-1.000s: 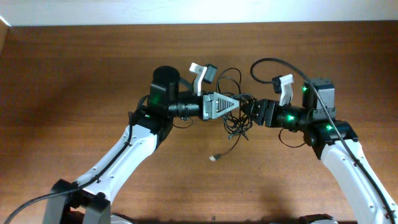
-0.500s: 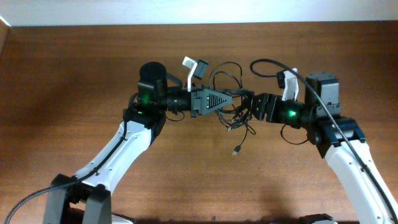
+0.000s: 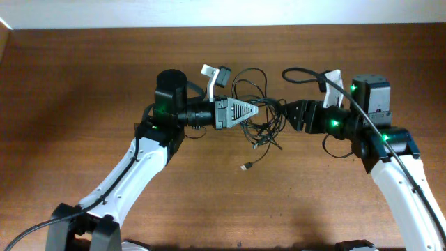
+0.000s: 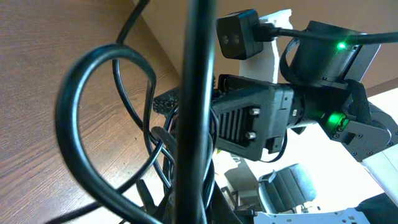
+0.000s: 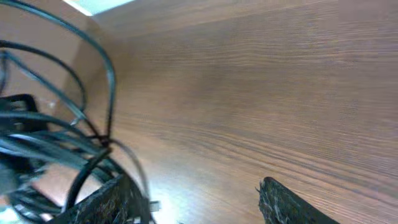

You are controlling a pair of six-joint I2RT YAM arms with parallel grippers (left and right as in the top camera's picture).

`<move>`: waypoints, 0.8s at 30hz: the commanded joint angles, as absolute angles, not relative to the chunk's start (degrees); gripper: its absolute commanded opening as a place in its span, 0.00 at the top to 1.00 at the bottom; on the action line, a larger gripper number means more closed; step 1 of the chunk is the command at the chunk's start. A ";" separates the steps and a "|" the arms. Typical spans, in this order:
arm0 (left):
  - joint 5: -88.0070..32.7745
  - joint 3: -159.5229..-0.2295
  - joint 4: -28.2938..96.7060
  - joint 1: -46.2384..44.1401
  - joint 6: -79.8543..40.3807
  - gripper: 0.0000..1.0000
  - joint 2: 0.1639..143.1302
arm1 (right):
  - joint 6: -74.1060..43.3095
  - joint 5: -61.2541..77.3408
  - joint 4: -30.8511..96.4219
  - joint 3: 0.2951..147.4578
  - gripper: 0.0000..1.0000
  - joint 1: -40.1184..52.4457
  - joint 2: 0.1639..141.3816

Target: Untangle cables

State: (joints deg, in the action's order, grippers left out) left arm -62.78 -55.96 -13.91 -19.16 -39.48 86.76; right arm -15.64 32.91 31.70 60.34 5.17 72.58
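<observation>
The cables (image 3: 260,120) are a tangle of thin black cords hanging between my two grippers above the table. One loop rises at the back (image 3: 249,78), and a silvery-tipped plug (image 3: 245,167) dangles below. My left gripper (image 3: 255,110) is shut on the tangle's left side; in the left wrist view the cords (image 4: 198,118) run straight through the jaws (image 4: 199,208). My right gripper (image 3: 287,116) faces it from the right. In the right wrist view its fingers (image 5: 199,205) are wide apart, with cords (image 5: 74,146) bunched beside the left finger.
The brown wooden table (image 3: 104,70) runs to a pale wall at the back. The right arm's thick fixed cable (image 3: 306,71) arches over its wrist. The right gripper's body (image 4: 249,121) fills the middle of the left wrist view.
The right gripper has drawn back to the right. The left gripper has shifted a little left. The tangle sits higher and the dangling plug has swung about.
</observation>
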 commanded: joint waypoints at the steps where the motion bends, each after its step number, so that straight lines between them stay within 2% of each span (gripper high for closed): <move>1: -63.16 -56.99 -14.31 -19.40 -40.64 1.00 85.49 | -11.46 29.39 32.16 61.41 0.33 6.79 71.70; 5: -63.37 -56.99 -14.26 -19.40 -41.98 1.00 85.49 | -7.92 29.34 32.23 61.43 0.33 12.05 71.70; 12: -60.16 -56.99 -14.00 -18.96 -40.23 0.98 85.52 | -7.88 36.73 35.62 61.58 0.33 11.94 63.75; 14: -60.16 -56.99 -13.98 -18.96 -40.23 0.98 85.52 | -7.90 36.69 35.64 61.58 0.30 11.94 61.67; 21: -58.67 -56.99 -13.56 -18.96 -40.23 0.99 85.52 | -7.75 36.62 39.16 61.56 0.30 11.94 61.84; 24: -59.35 -56.99 -13.54 -19.68 -40.23 0.99 85.52 | -7.70 31.70 38.74 61.56 0.29 11.99 62.39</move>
State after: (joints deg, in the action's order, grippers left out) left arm -60.12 -55.96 -13.45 -18.96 -41.15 86.76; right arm -8.54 34.57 39.00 60.45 11.20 62.04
